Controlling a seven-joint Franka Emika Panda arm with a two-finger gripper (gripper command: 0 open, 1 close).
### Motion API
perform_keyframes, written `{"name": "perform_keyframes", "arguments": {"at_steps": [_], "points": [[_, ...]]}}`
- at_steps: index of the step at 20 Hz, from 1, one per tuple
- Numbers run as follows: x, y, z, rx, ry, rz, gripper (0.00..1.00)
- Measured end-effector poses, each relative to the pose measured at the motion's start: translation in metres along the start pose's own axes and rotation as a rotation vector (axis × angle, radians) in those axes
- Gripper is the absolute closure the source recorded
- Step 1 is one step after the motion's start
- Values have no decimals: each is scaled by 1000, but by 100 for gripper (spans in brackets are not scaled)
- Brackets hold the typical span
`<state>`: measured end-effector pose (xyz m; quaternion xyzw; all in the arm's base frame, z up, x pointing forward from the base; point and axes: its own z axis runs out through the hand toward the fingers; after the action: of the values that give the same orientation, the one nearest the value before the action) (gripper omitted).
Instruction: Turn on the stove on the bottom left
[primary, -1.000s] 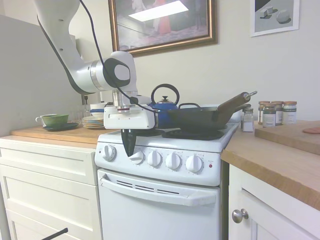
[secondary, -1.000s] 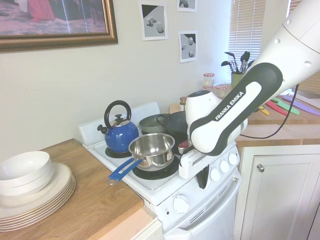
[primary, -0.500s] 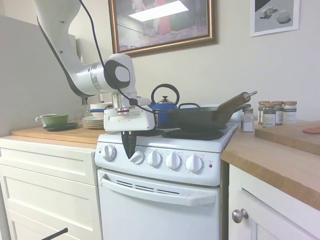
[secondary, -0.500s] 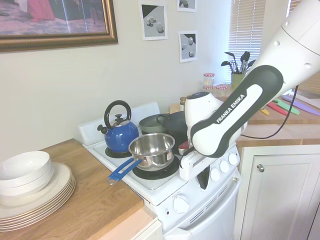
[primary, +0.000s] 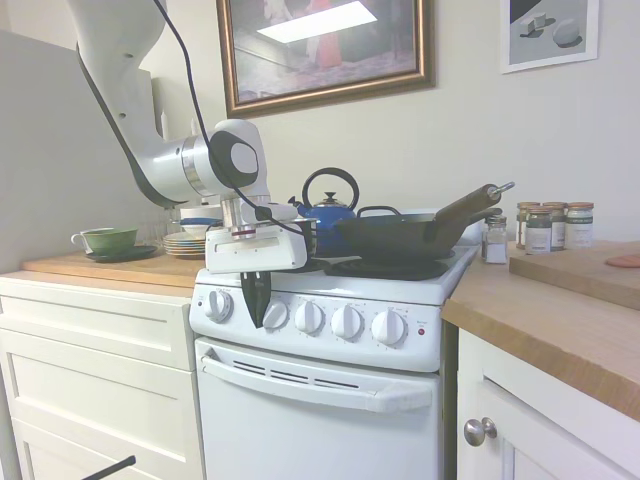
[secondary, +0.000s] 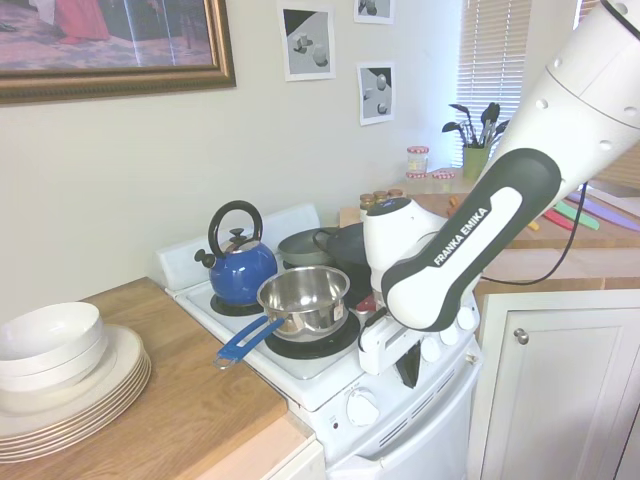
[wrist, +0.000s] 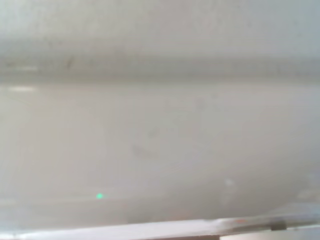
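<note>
**Gripper at the stove's knob row**

The white stove (primary: 330, 400) stands between white cabinets (primary: 95, 370) with two wooden worktops (primary: 560, 320), and the gripper (primary: 256, 305) hangs right in front of its control panel. Its dark fingers (primary: 257, 298) point down between the far-left knob (primary: 219, 305) and the second knob (primary: 275, 315), just beside both. Jaws look drawn together into one dark wedge, nothing between them. Up on the burners: a blue kettle (secondary: 238, 268) at the back, a steel saucepan (secondary: 303, 298) with a blue handle in front, a dark pan (primary: 400, 235) alongside. Stacked plates (secondary: 70, 385) sit on the worktop. Wrist view is just a pale blur
</note>
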<state>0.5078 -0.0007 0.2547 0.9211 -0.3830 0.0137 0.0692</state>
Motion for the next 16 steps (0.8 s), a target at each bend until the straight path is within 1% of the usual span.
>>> {"name": "perform_keyframes", "arguments": {"at_steps": [10, 16], "points": [[-10, -6, 7, 7, 1, -21, 100], [-22, -15, 1, 18, 9, -50, 100]]}}
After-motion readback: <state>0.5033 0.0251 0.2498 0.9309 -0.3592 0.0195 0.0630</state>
